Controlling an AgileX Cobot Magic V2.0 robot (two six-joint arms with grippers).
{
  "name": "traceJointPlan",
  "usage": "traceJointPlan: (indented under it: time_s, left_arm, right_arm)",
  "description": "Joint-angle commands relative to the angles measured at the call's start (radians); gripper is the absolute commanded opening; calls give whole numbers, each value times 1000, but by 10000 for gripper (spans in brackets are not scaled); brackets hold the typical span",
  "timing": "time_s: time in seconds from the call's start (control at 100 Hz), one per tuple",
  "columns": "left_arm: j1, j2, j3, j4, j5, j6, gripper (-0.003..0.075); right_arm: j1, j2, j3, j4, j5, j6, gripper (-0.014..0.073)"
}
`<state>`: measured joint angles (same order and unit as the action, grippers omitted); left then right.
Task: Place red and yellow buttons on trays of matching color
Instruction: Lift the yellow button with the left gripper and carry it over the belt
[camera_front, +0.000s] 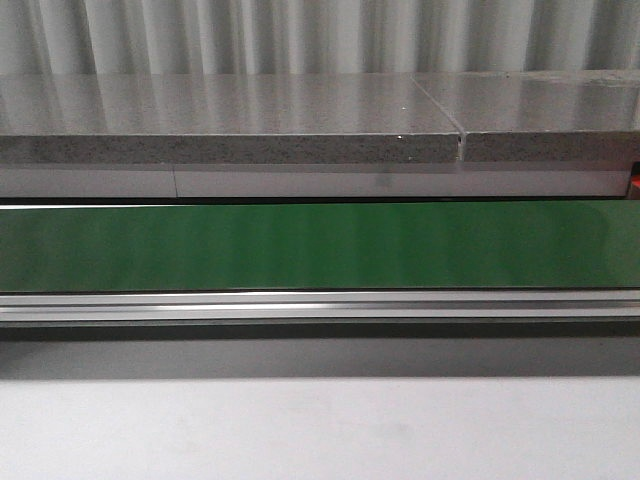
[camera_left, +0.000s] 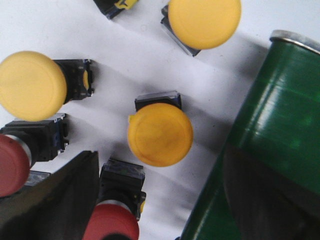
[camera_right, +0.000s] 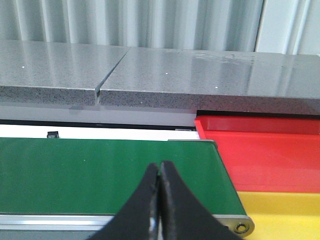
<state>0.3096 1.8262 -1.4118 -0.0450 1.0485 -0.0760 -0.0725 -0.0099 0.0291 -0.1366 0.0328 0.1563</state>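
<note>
- Front view: a green belt (camera_front: 320, 245) runs across the frame, with a metal rail (camera_front: 320, 303) along its near edge and a grey stone ledge (camera_front: 230, 125) behind it. No arm shows here.
- Right gripper (camera_right: 159, 172): the black fingers are pressed together with nothing between them, held over the belt's near edge.
- Beside the belt's end lie a red tray (camera_right: 265, 150) and, nearer, a yellow tray (camera_right: 285, 212), edge to edge.
- Left wrist view: buttons lie on a white surface (camera_left: 130, 65) beside the belt's roller end (camera_left: 270, 150).
- Three yellow buttons: one in the middle (camera_left: 160, 134), one at the edge (camera_left: 31, 85), one farther off (camera_left: 204, 21).
- Two red buttons (camera_left: 111, 222) (camera_left: 11, 162) lie close to a dark finger (camera_left: 55, 200).
- Left gripper: the fingers are partly open.
</note>
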Motion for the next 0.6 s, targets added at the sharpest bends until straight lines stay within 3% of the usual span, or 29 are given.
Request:
traceJointPlan:
  time_s: [0.0, 0.41, 0.47, 0.59]
  left_arm:
    - [8, -16, -49, -9, 6, -2, 494]
    - [8, 75, -69, -21, -19, -2, 489]
    - [8, 75, -69, -21, -28, -2, 465]
    - [8, 75, -69, -21, -51, -2, 340]
  right_arm:
    - [-1, -16, -7, -11, -70, -1, -67]
    - [-1, -16, -7, -11, -70, -1, -67]
    - [-1, -16, -7, -11, -70, -1, -67]
    - [-1, -16, -7, -11, -70, -1, -67]
